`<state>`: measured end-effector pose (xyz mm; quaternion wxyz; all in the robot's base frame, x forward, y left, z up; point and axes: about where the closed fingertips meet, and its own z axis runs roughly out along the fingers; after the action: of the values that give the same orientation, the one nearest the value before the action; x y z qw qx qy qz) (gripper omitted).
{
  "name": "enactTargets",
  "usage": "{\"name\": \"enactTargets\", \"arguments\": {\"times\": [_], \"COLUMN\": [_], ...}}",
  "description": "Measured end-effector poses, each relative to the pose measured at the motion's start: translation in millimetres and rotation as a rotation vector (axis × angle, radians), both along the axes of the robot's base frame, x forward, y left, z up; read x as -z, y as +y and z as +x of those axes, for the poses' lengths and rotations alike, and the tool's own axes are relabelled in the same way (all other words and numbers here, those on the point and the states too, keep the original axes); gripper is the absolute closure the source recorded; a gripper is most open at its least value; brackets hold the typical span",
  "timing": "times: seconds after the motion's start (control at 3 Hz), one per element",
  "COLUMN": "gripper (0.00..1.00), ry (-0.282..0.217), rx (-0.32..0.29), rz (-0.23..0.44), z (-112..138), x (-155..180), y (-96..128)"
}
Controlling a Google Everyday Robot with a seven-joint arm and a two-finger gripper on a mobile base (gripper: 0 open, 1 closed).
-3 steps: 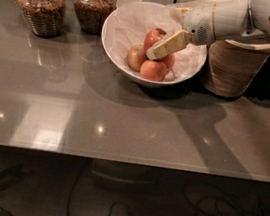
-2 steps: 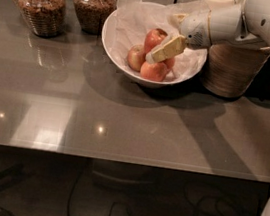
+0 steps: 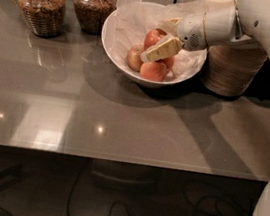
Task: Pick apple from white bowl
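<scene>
- From the one camera, the gripper reaches in from the right, low over the white bowl at the back of the grey table.
- Its fingers look spread, one behind the apple and one in front. The fruit sits right between them, though I cannot tell if the pads touch it.
- The apple rests high in the bowl on crumpled paper, toward the far side.
- It is round, with no long axis to favour, so to my eye a straight squeeze is all that is needed.
- The paler apples crowd just under the near finger and might get nudged.
- The stacked beige bowls stand beneath the arm, and the jars are well apart to the left.
</scene>
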<state>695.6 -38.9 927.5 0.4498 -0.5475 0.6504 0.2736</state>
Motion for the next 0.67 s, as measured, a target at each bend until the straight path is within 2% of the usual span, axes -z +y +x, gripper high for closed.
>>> {"name": "enactTargets", "arguments": {"times": [0.67], "gripper": [0.65], "ry": [0.014], "rx": [0.025], "rz": [-0.051], "z": [-12.3], "x": [12.1], "y": [-13.9]}}
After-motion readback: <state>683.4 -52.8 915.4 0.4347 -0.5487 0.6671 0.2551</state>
